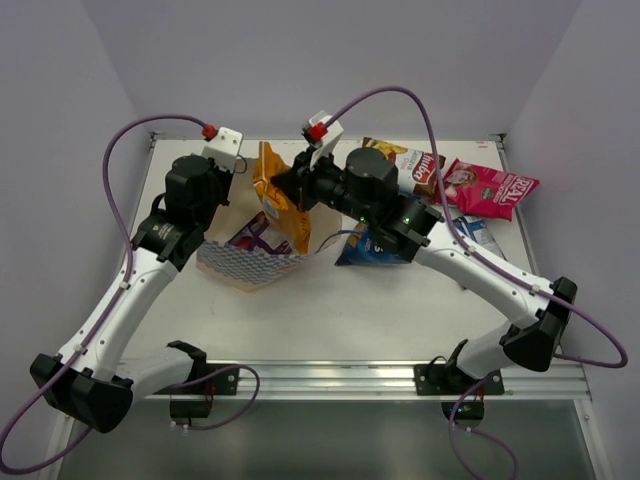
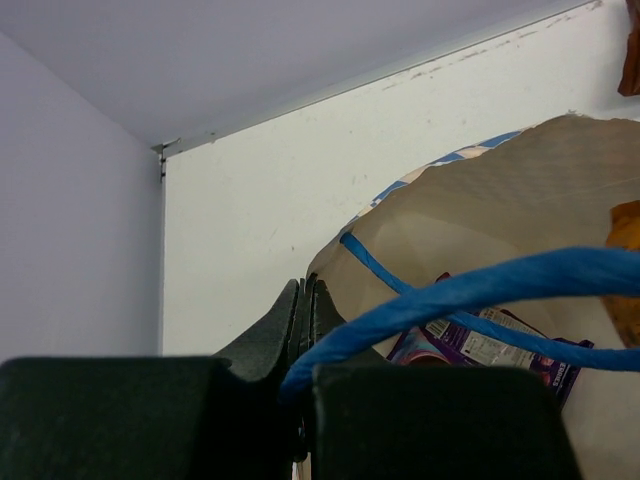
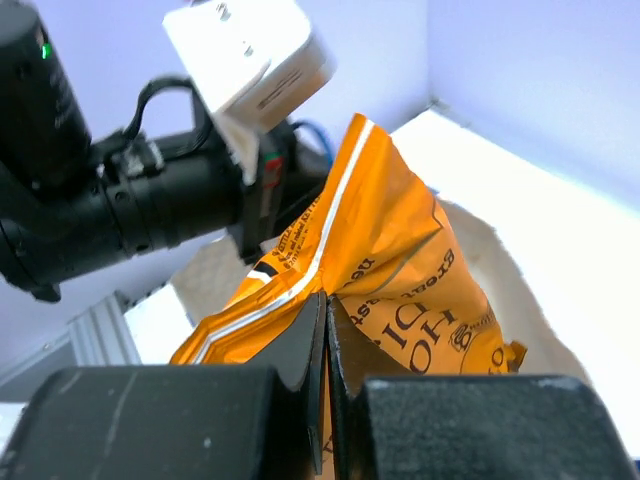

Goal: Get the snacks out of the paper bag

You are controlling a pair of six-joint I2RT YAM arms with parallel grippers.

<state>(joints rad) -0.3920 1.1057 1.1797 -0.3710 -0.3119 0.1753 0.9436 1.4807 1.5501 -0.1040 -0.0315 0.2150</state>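
Note:
The paper bag stands open left of centre, its checkered side facing the near edge. My left gripper is shut on its left rim, and a blue string handle runs past the fingers. A purple packet lies inside the bag. My right gripper is shut on the orange packet, which hangs upright over the bag's mouth. In the right wrist view the jaws pinch the orange foil.
A blue Doritos packet lies under the right arm. At the back right lie a brown-and-white packet, a red-pink one and a blue-and-white one. Walls stand close on three sides.

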